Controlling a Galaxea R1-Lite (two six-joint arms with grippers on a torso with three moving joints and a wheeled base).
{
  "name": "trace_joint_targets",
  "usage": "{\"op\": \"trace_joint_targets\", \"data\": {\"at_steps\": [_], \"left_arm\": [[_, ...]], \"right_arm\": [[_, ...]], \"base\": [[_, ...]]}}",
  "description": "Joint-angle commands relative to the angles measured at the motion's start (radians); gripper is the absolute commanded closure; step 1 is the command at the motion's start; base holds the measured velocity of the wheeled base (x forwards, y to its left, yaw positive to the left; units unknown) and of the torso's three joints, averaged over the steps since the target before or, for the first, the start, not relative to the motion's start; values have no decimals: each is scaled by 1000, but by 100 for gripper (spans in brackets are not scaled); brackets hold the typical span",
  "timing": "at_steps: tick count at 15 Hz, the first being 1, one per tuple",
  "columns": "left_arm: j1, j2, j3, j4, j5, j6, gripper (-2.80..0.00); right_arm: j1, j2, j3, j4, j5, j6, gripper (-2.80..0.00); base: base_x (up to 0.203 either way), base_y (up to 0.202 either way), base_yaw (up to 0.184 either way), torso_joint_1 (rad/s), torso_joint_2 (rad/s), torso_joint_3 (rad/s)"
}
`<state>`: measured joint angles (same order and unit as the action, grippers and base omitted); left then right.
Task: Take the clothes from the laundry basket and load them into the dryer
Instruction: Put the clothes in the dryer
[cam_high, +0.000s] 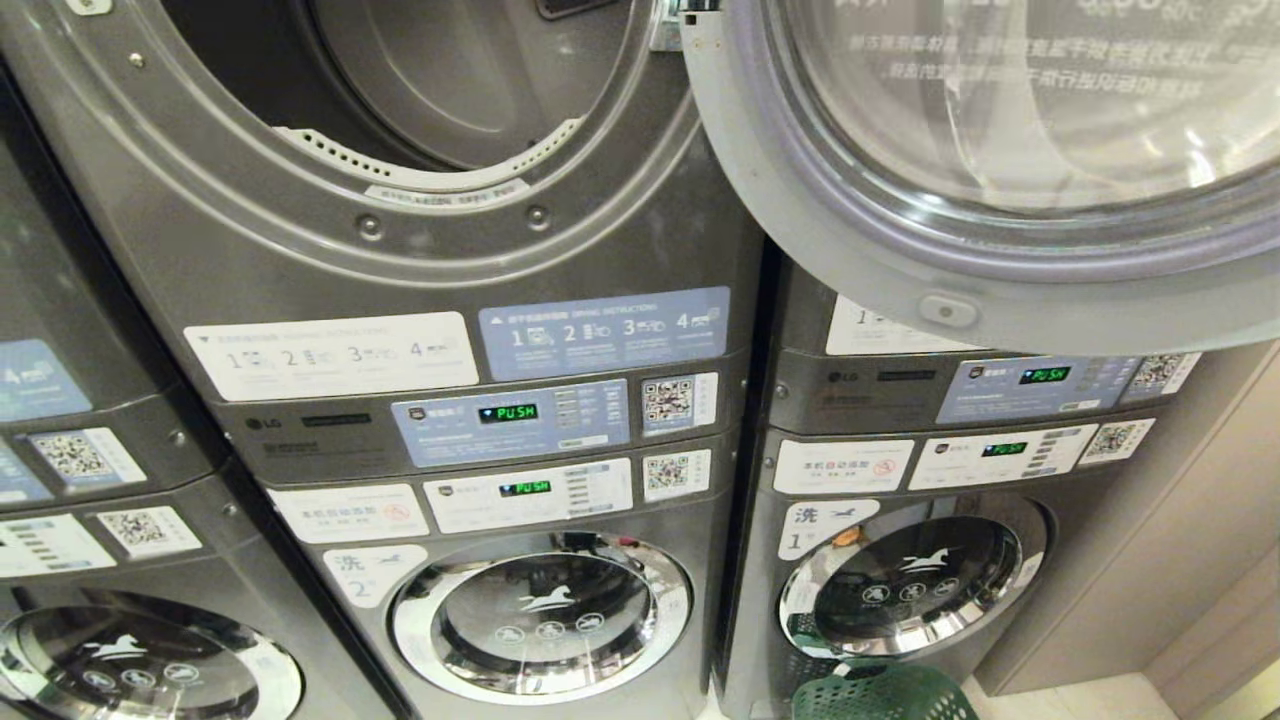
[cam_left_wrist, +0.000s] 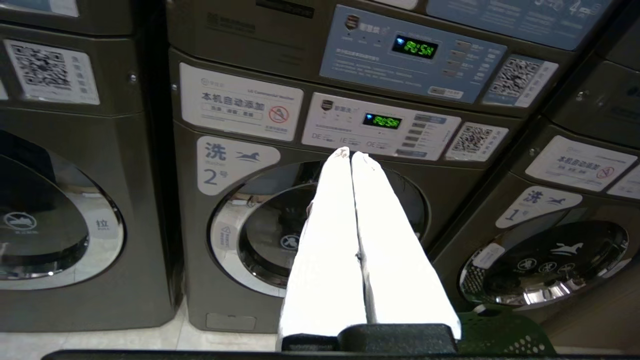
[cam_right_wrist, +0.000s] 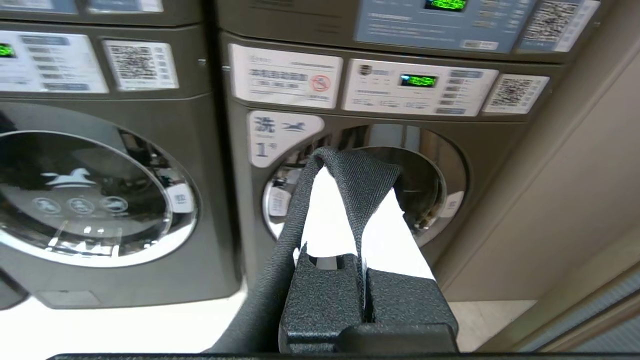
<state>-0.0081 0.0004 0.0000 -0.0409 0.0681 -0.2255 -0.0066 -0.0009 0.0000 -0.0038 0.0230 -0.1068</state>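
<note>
The head view looks at stacked grey machines: the upper dryer (cam_high: 420, 130) in the middle stack has its round opening uncovered, the drum inside dark and bare, and its glass door (cam_high: 1000, 170) swung out to the right across the neighbouring stack. Neither arm shows there. Only the green rim of the laundry basket (cam_high: 880, 692) peeks in at the bottom edge, on the floor before washer number 1 (cam_high: 910, 585). The left wrist view adds what the head misses: the left gripper (cam_left_wrist: 350, 154) hangs in front of washer number 2 (cam_left_wrist: 280, 235), its white fingers (cam_left_wrist: 330, 240) pressed together with nothing between them, and a corner of the basket shows low beside it. The right wrist view shows the right gripper (cam_right_wrist: 357, 170) facing washer number 1, its fingers closed on a dark grey woven piece of cloth (cam_right_wrist: 350, 175) that drapes over the tips and trails down past the gripper body.
</note>
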Motion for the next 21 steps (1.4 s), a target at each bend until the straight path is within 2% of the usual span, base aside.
{"op": "trace_joint_targets", "data": {"at_steps": [1, 21], "left_arm": [[-1, 0, 29, -1, 0, -1, 0], [0, -1, 29, -1, -1, -3, 0]], "right_arm": [[0, 1, 6, -1, 1, -1, 0], [0, 1, 6, -2, 0, -2, 0]], "base": [[0, 191, -1, 2, 2, -1], [0, 195, -1, 2, 3, 3]]}}
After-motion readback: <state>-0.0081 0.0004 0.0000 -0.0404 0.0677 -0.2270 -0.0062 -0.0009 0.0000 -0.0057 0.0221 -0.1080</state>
